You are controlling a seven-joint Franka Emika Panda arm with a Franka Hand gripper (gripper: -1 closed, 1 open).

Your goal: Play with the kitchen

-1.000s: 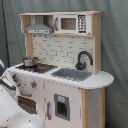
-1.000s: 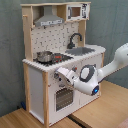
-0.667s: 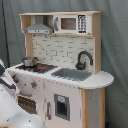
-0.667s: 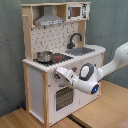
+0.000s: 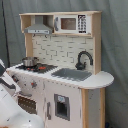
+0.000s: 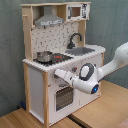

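Pale wood kitchen [image 6: 55, 55], no legible writing

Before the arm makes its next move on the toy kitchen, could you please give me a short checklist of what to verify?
1. End effector position: at the front edge of the kitchen, above the oven door in the second exterior view: ok.
2. End effector open or shut: cannot tell.
3. Oven door closed: ok.
4. Pot upright on the stovetop: ok.
5. Sink holds nothing; faucet upright: ok.
6. Contact with a knob: cannot tell.
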